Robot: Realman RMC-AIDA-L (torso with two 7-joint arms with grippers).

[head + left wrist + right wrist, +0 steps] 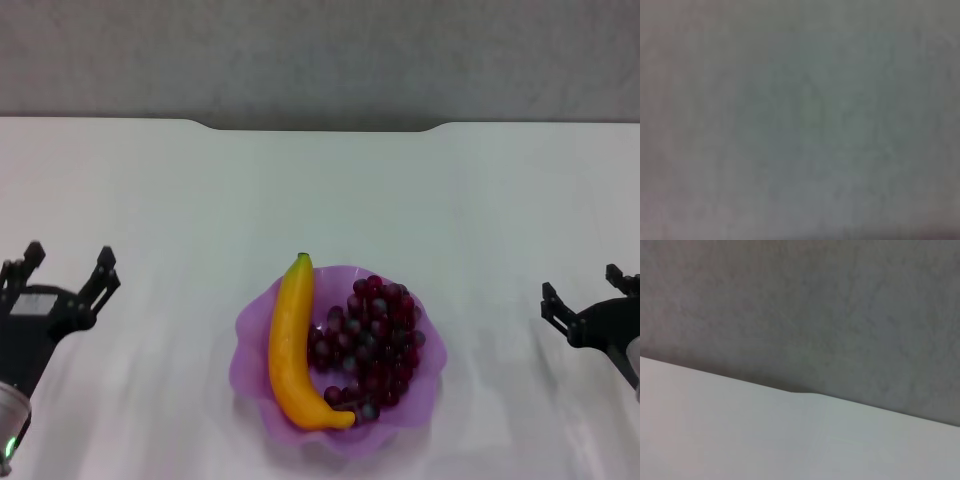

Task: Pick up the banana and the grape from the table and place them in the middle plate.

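**Both tools open and empty, fruit in the plate**

Your left tool sits at the left edge of the head view, high over the tabletop, its two dark fingers spread wide and holding nothing. Your right tool sits at the right edge at about the same depth, its fingers also apart and empty. Both are well apart from the plate, one on each side.

You have the white tabletop filling most of the head view, with a shallow notch in its far edge and a grey wall beyond it. The right wrist view shows you that same far edge with the notch and the grey wall behind; the left wrist view shows you only a blurred grey surface, and you cannot tell what it is.

Look near the middle, toward the near edge, for the middle plate, purple and translucent with a wavy rim. You will find the banana lying in its left half, running from far to near, its dark stem tip reaching just past the far rim and its near end curling toward the centre. The grape bunch fills the right half of the plate, touching the banana along its inner curve.
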